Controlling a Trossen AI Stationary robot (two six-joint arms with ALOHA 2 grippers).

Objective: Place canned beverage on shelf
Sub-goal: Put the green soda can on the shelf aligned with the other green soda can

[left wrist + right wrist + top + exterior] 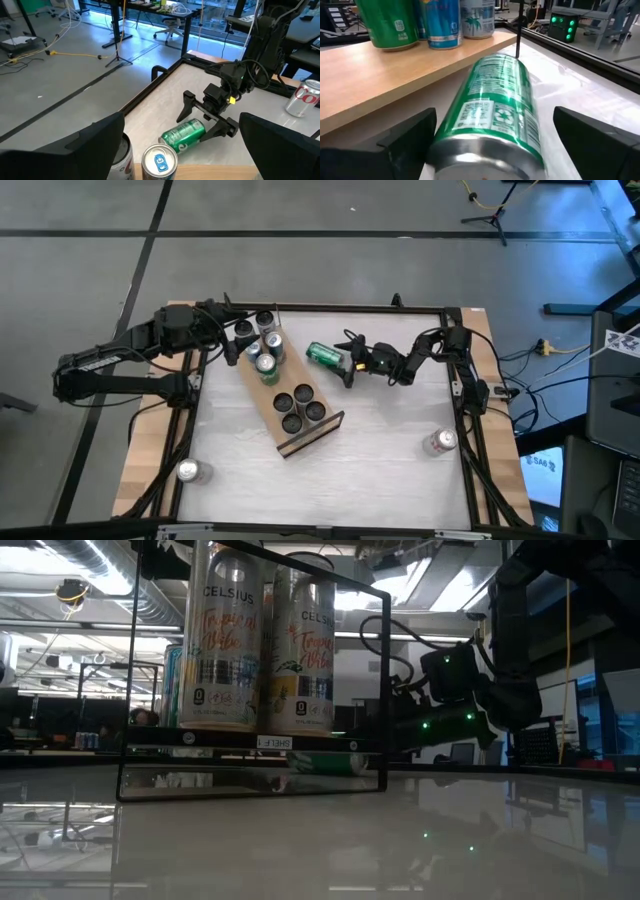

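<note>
Nine cans upright on the shelf (290, 405), at centre of the high view: five at its upper-left end, among them a green-topped can (267, 366), and four dark-topped cans (300, 406) toward its lower-right end. One green can (323, 355) on its side on the table, just right of the shelf's upper end, off the board. Two more silver cans upright and well apart: one (439, 442) at lower right near the frame rail, one (187, 471) at lower left. Twelve cans in all.

Two arms. Right gripper (349, 364) at centre right of the high view, fingers spread wide on either side of the lying green can, not pinching it; in the right wrist view the can (492, 107) fills the gap with space visible beside each dark finger (405, 142). Left gripper (232, 340) at upper left, over the shelf's upper end, likewise spread wide, holding nothing; below it in the left wrist view, a can with a blue tab (159, 161).

Pale, glossy white table top (380, 460), mirror-like in the low view, edged by a black frame and bare wood strips at both sides. Around it, grey concrete floor crossed by dark lines. Tripod foot and yellow cable at top right. In the low view, two Celsius cans (262, 645) on the raised shelf, ceiling lights and ducts behind.
</note>
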